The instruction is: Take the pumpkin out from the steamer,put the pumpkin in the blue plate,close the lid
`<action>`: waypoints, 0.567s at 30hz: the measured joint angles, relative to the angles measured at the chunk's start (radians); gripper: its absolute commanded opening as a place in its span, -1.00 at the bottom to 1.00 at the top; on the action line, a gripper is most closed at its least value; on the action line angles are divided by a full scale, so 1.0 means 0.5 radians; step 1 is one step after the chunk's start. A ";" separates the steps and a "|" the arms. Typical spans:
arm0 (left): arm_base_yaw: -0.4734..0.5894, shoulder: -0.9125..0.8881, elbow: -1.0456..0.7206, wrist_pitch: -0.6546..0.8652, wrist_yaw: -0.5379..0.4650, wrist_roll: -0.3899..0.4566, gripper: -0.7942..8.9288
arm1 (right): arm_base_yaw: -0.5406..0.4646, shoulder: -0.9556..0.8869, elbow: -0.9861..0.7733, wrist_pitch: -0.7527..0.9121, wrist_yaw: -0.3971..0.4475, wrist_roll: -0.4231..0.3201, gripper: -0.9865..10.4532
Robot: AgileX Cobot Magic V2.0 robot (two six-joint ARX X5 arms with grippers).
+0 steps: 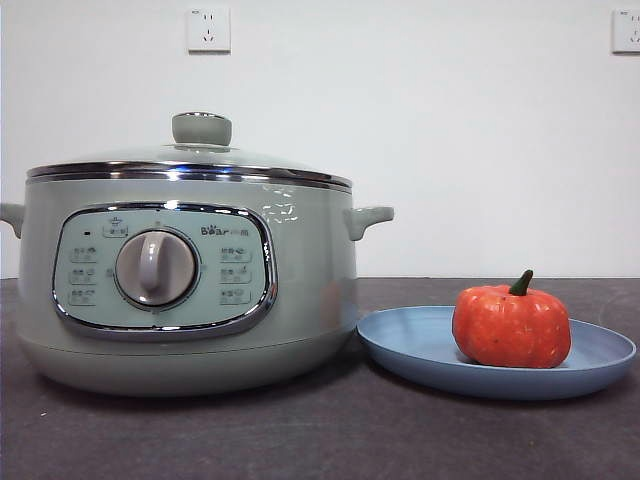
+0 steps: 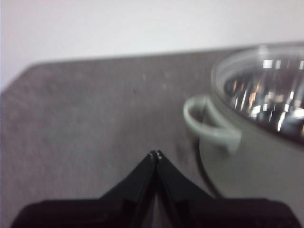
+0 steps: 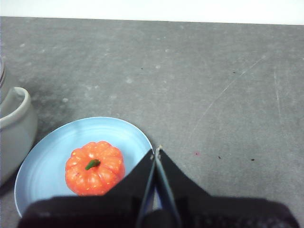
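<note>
The orange-red pumpkin (image 1: 511,327) sits upright in the blue plate (image 1: 410,345), just right of the steamer (image 1: 185,270). The lid (image 1: 200,150) rests on the steamer with its green knob up. In the right wrist view the pumpkin (image 3: 95,168) lies in the plate (image 3: 42,166). My right gripper (image 3: 156,151) hangs above the plate's edge, shut and empty. My left gripper (image 2: 155,154) hovers over bare table beside the steamer's side handle (image 2: 209,126), shut with nothing in it. Neither arm shows in the front view.
A dark grey table (image 1: 320,440) carries everything, and a white wall with two sockets (image 1: 208,28) stands behind. The steamer's other handle (image 3: 14,111) shows at the edge of the right wrist view.
</note>
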 measured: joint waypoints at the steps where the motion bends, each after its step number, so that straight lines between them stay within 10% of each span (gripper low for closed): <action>1: 0.005 0.000 -0.033 0.001 0.008 -0.001 -0.84 | 0.000 0.000 0.000 -0.002 0.000 0.000 -0.86; 17: 0.012 -0.007 -0.239 0.116 0.011 -0.004 -0.84 | 0.000 0.000 0.000 -0.002 0.000 0.000 -0.86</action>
